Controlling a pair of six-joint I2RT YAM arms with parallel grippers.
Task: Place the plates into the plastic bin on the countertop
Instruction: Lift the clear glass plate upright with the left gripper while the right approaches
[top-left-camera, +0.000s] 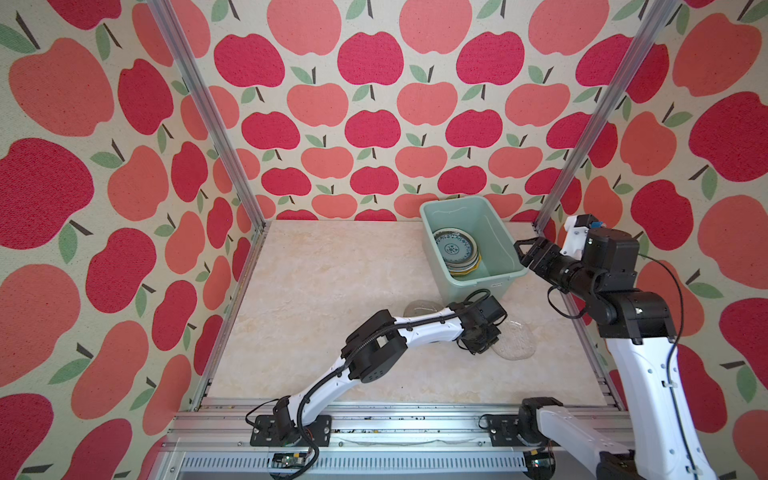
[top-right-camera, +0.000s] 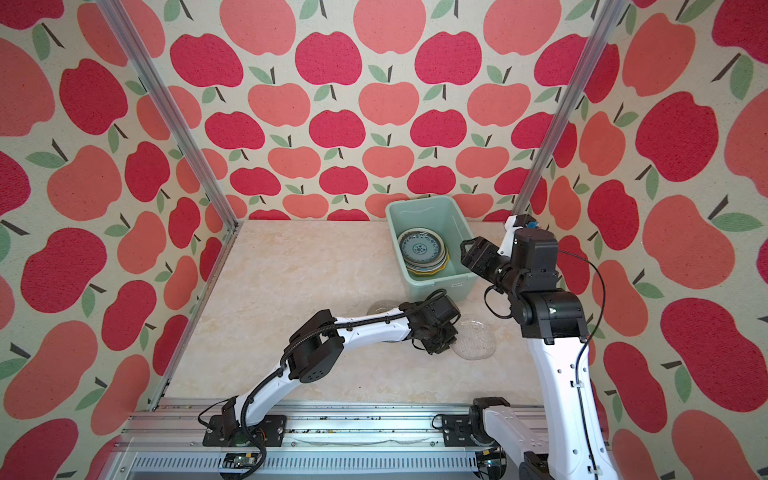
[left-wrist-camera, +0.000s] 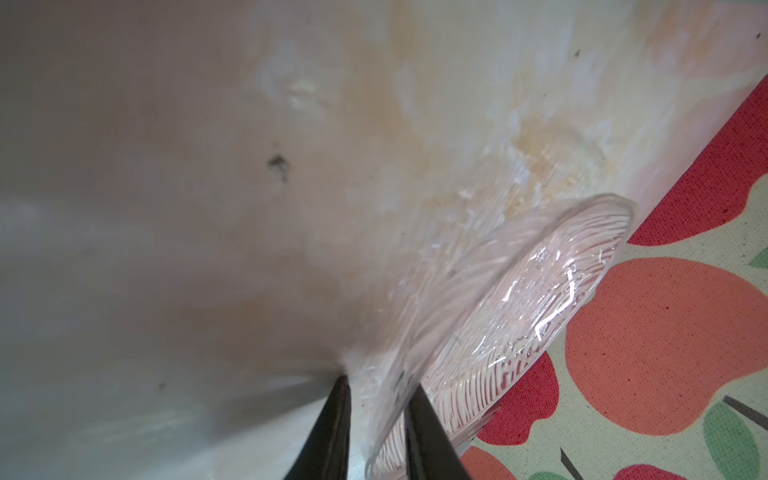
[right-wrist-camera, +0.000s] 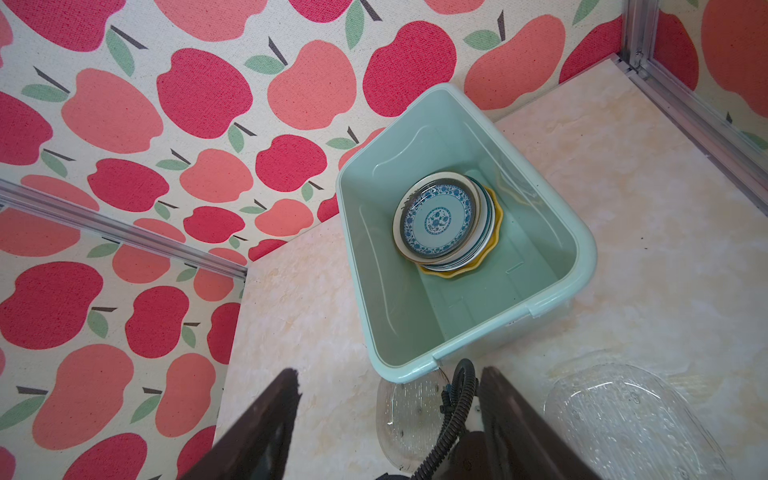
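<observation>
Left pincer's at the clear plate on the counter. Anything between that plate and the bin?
Only the near wall of the plastic bin, which the glass plate must clear. The right pincer hovers open by the bin's right rim, close to the route. Inside, the plate stack leaves the right half free.

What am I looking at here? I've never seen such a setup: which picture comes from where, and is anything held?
Two robot arms are fixed at the front edge of a countertop. The two wide pictures come from two cameras overhead; the two close-ups come from cameras on the arms' wrists. A green bin at the back holds a stack of plates, a blue-patterned one on top. Two lie outside: a ribbed glass plate and a second glass plate partly under the left arm. The left gripper has its fingers either side of the ribbed one's edge; a firm pinch cannot be confirmed. The right gripper hangs open and empty beside the bin.
</observation>
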